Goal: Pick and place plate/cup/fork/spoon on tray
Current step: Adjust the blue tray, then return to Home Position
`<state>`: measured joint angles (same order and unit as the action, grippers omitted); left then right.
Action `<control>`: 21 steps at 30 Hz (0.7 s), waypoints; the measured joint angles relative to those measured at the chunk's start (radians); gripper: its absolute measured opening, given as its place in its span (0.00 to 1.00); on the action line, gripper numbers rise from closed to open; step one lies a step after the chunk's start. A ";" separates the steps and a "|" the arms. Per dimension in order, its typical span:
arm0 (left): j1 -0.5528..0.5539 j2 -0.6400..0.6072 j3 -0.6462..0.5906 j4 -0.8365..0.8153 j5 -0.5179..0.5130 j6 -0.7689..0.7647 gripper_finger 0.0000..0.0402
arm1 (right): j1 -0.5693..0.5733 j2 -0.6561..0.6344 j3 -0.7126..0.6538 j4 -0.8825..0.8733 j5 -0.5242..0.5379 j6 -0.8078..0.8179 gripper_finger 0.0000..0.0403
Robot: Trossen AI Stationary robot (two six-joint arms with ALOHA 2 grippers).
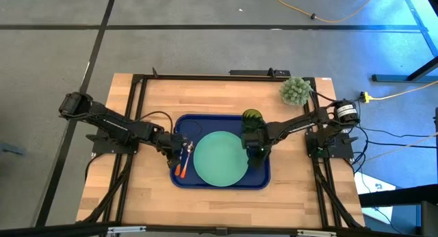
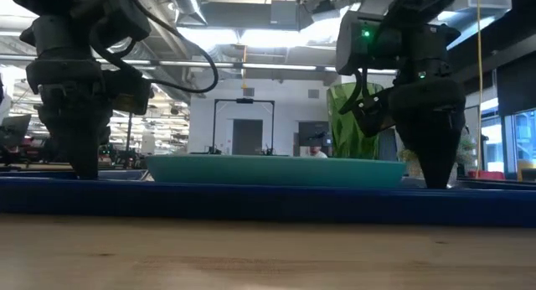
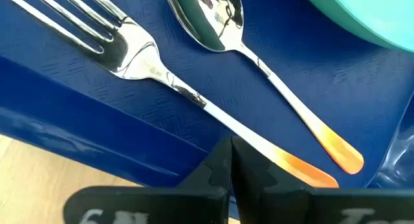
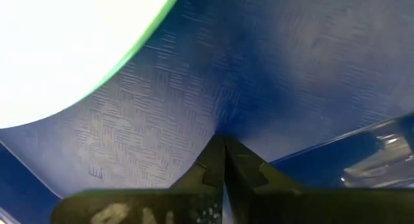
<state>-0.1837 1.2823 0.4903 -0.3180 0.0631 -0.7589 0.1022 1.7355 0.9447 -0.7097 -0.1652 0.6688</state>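
The dark-blue tray point(image 1: 220, 183) lies mid-table. The mint-green plate point(image 1: 220, 158) lies flat on its floor. The dark-green cup point(image 1: 252, 116) stands upright at the tray's far right part. The fork point(image 3: 139, 56) and the spoon point(image 3: 213, 20) lie side by side on the tray's left part, orange handles toward the near edge. My left gripper point(image 3: 230, 146) is shut, low over the fork's handle. My right gripper point(image 4: 224, 143) is shut, pointing down at the bare tray floor by the plate's right edge, near side of the cup. My left gripper's shut fingertips stand right at the fork's handle point(image 3: 262, 146), just before its orange end. The fork lies flat on the tray; I cannot tell whether the fingers touch it. My right gripper's shut fingertips point down at the tray floor point(image 4: 213, 114); I cannot tell whether they touch it.
A spiky pale-green ball plant point(image 1: 295, 91) stands at the table's far right corner. Bare wood lies around the tray on the near, left and right sides. The tray's raised rim point(image 2: 268, 202) runs across the low view.
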 joint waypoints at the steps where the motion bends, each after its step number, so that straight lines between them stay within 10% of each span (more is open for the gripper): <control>1: 0.000 0.000 0.000 0.000 0.000 0.000 0.00 | -0.002 0.000 0.000 0.000 0.000 -0.001 0.01; 21: 0.003 -0.251 0.201 -0.270 -0.080 0.116 0.00 | 0.007 -0.228 0.346 -0.366 0.201 -0.213 0.01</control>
<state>-0.1811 1.0318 0.6909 -0.5875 -0.0166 -0.6425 0.1093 1.5077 1.2903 -1.0761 0.0361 0.4560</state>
